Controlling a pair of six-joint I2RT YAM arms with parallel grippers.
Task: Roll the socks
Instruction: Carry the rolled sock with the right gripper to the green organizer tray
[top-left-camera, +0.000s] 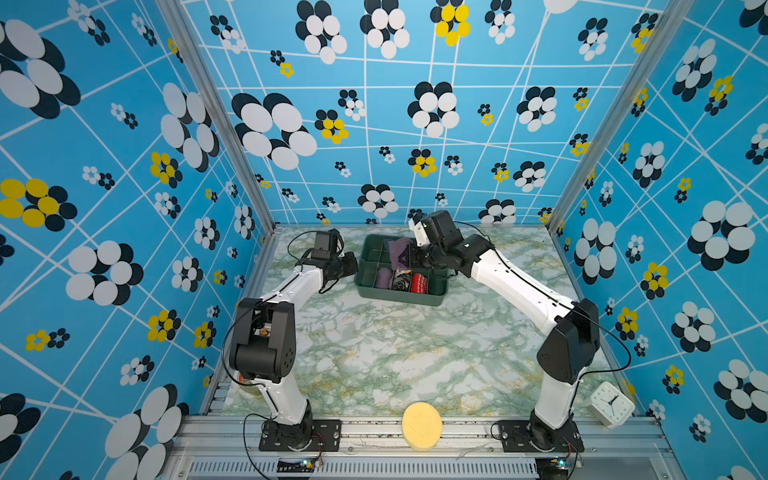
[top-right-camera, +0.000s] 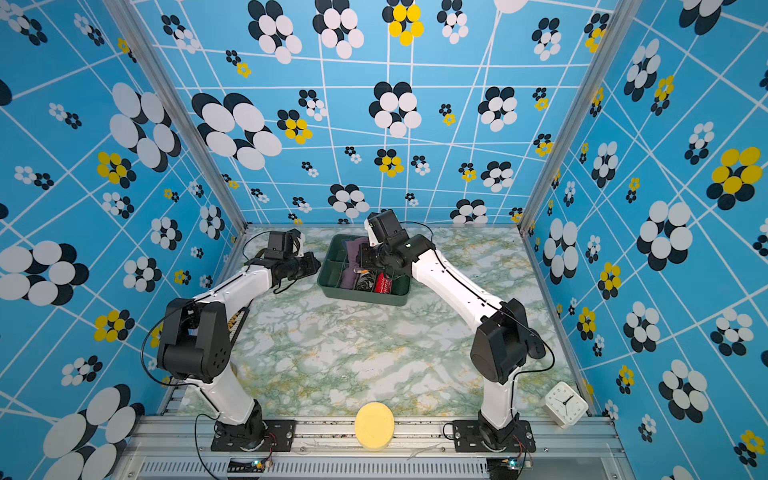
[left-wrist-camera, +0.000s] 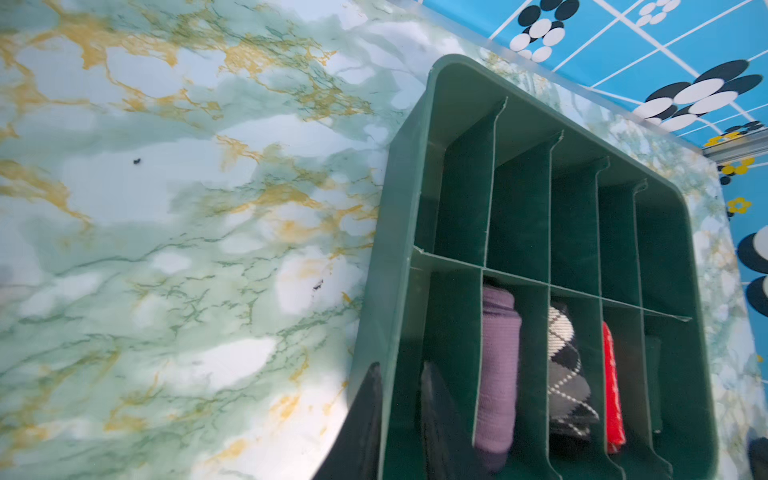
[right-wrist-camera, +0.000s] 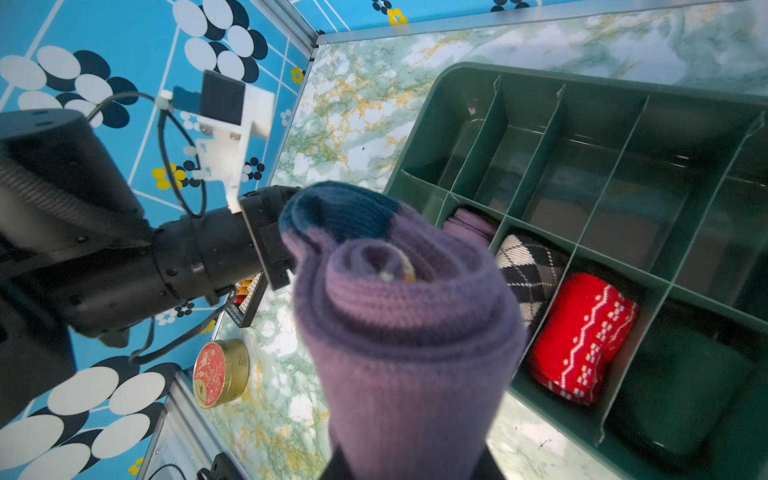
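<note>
Purple ribbed knit socks (right-wrist-camera: 407, 332), wound into a fat roll with the dark blue toe as its outer flap, stand straight out of the right gripper (right-wrist-camera: 415, 465). Its jaws are clamped on the roll's lower end, so the long axis runs in line with the fingers. The roll hangs above the far row of the dark green plastic divider tray (left-wrist-camera: 401, 208). On the tray's robot side the marble-patterned tabletop (top-left-camera: 395, 353) lies open, with room to spare. The left gripper (left-wrist-camera: 400, 365) is at the tray's left end, one finger outside the wall and one inside the near row's end slot, still part open and not yet closed on that wall. Further along the near row sit a second purple roll (left-wrist-camera: 498, 374), a black-and-white argyle bundle (left-wrist-camera: 565, 365) and a red bundle with white pattern (right-wrist-camera: 582, 336). The far-row slots all look empty and run near to far, so the roll probably has to be tipped to lie along one. The thin dividers (left-wrist-camera: 492, 187) leave little slack sideways. Beyond the tray the blue flowered back wall (top-left-camera: 374, 124) stands near.
</note>
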